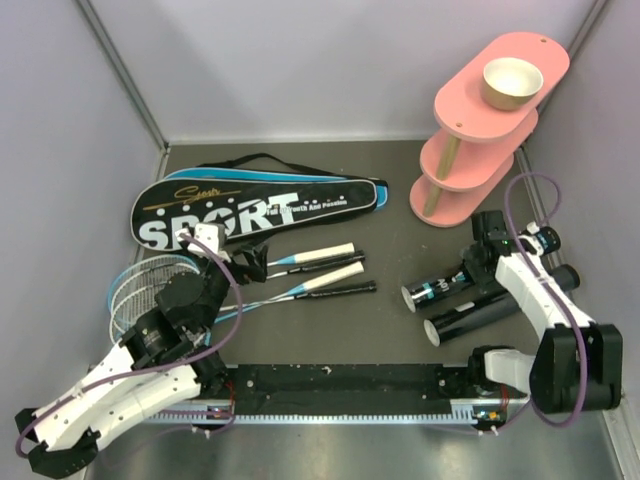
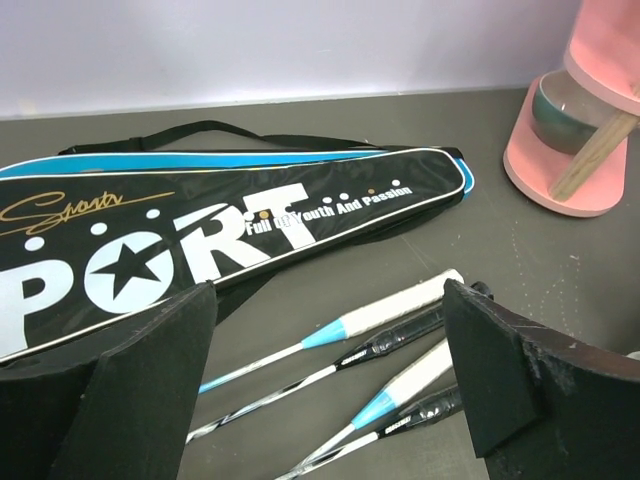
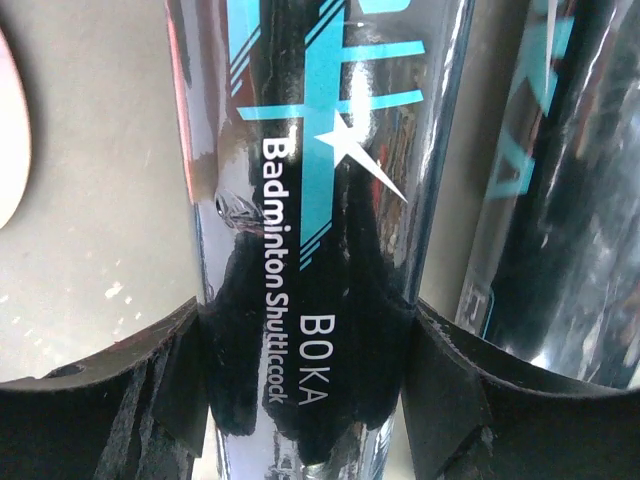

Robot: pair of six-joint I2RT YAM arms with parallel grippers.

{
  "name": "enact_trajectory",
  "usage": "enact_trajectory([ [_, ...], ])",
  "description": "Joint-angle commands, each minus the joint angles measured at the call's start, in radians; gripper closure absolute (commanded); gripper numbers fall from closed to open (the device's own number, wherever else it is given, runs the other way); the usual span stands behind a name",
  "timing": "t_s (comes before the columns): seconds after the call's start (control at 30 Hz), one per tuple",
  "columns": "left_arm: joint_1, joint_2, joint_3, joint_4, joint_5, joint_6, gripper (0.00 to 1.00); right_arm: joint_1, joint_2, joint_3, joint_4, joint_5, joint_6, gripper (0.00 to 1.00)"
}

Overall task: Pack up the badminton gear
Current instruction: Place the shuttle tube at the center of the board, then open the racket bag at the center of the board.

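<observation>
Dark table — right gripper seems clamped crosswise on the shuttlecock tube, left gripper gapes wide just short of the rackets.

Top cam: high, near edge, looks down on whole tabletop. Left wrist: low, faces far, shares racket bag with top. Right wrist: tight on shuttlecock tube.

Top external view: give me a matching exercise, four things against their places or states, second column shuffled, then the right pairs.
1 racket bag
2 bowl
3 shuttlecock tube
4 left tool

A on the top tier of the pink stand
B open and empty
C lying flat, left of the pink stand
D gripped by the right tool

Pairs: 1-C, 2-A, 3-D, 4-B
</observation>
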Motion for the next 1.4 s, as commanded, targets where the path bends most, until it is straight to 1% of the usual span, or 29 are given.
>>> enact_trajectory([
  [0.0,0.004,0.011,-0.018,-0.006,0.045,0.027,0.01,-0.013,0.083,0.065,0.033,0.17,-0.082,0.68],
  [0.07,0.015,0.113,0.046,-0.102,0.077,-0.038,0.01,-0.015,0.109,0.053,0.052,0.148,-0.091,0.67],
  [0.13,0.064,0.235,0.133,-0.18,0.114,-0.121,0.01,-0.015,0.137,0.044,0.078,0.121,-0.097,0.65],
  [0.23,0.165,0.325,0.18,-0.172,0.235,-0.222,0.01,-0.015,0.155,0.039,0.105,0.111,-0.11,0.62],
  [0.27,0.19,0.333,0.18,-0.137,0.305,-0.244,0.01,-0.016,0.16,0.039,0.11,0.106,-0.113,0.55],
  [0.37,0.288,0.362,0.171,-0.042,0.402,-0.327,0.01,-0.016,0.166,0.042,0.124,0.08,-0.122,0.38],
  [0.43,0.322,0.402,0.18,-0.023,0.456,-0.391,0.01,-0.015,0.163,0.036,0.135,0.066,-0.133,0.27],
  [0.47,0.358,0.42,0.188,-0.018,0.512,-0.414,0.01,-0.015,0.16,0.038,0.135,0.062,-0.14,0.18],
  [0.53,0.392,0.466,0.203,-0.02,0.563,-0.482,0.02,-0.015,0.14,0.036,0.144,0.046,-0.159,0.09],
  [0.63,0.469,0.479,0.177,-0.001,0.591,-0.563,0.02,-0.015,0.093,0.036,0.156,0.014,-0.214,0.01],
  [0.7,0.518,0.468,0.139,0.011,0.612,-0.649,0.02,-0.013,0.054,0.045,0.152,0.008,-0.274,0.01],
  [0.73,0.574,0.465,0.126,0.013,0.628,-0.679,0.03,0.011,0.007,0.052,0.144,0.012,-0.298,0.01],
  [0.77,0.605,0.462,0.11,0.009,0.631,-0.707,0.04,0.042,-0.03,0.059,0.13,0.063,-0.352,0.01],
  [0.8,0.633,0.457,0.103,-0.001,0.681,-0.745,0.07,0.083,-0.062,0.084,0.12,0.116,-0.375,0.01],
  [0.83,0.677,0.454,0.103,-0.015,0.689,-0.75,0.08,0.15,-0.129,0.096,0.113,0.174,-0.399,0.01],
  [0.87,0.69,0.451,0.106,-0.02,0.688,-0.741,0.08,0.298,-0.159,0.108,0.119,0.297,-0.457,0.01],
  [0.93,0.695,0.419,0.115,-0.052,0.601,-0.668,0.09,0.498,-0.197,0.14,0.139,0.443,-0.522,0.01],
  [0.97,0.695,0.402,0.125,-0.073,0.556,-0.643,0.09,0.68,-0.211,0.15,0.211,0.533,-0.617,0.01],
  [1.0,0.696,0.37,0.128,-0.096,0.518,-0.632,0.09,0.756,-0.205,0.153,0.274,0.542,-0.699,0.01],
  [1.03,0.699,0.35,0.131,-0.143,0.447,-0.623,0.09,0.819,-0.196,0.147,0.369,0.523,-0.796,0.02],
  [1.07,0.699,0.33,0.132,-0.167,0.424,-0.615,0.09,0.923,-0.161,0.132,0.464,0.437,-0.991,0.02],
  [1.1,0.701,0.286,0.131,-0.179,0.405,-0.599,0.09,0.944,-0.132,0.086,0.679,0.334,-1.097,0.02],
  [1.13,0.701,0.261,0.126,-0.208,0.386,-0.592,0.1,0.945,-0.097,0.075,0.743,0.208,-1.175,0.01],
  [1.17,0.701,0.233,0.114,-0.216,0.387,-0.586,0.1,0.944,-0.04,0.084,0.78,0.037,-1.273,0.01],
  [1.23,0.699,0.152,0.099,-0.221,0.41,-0.54,0.11,0.933,0.164,0.188,0.801,-0.016,-1.359,0.03],
  [1.27,0.701,0.126,0.09,-0.23,0.431,-0.525,0.14,0.923,0.236,0.243,0.772,-0.099,-1.454,0.05],
  [1.3,0.701,0.071,0.083,-0.242,0.44,-0.505,0.14,0.9,0.393,0.363,0.743,-0.134,-1.501,0.08],
  [1.33,0.701,0.046,0.076,-0.247,0.451,-0.497,0.15,0.889,0.468,0.424,0.672,-0.176,-1.553,0.15],
  [1.37,0.701,0.02,0.057,-0.256,0.479,-0.488,0.15,0.883,0.532,0.478,0.647,-0.219,-1.667,0.18],
])
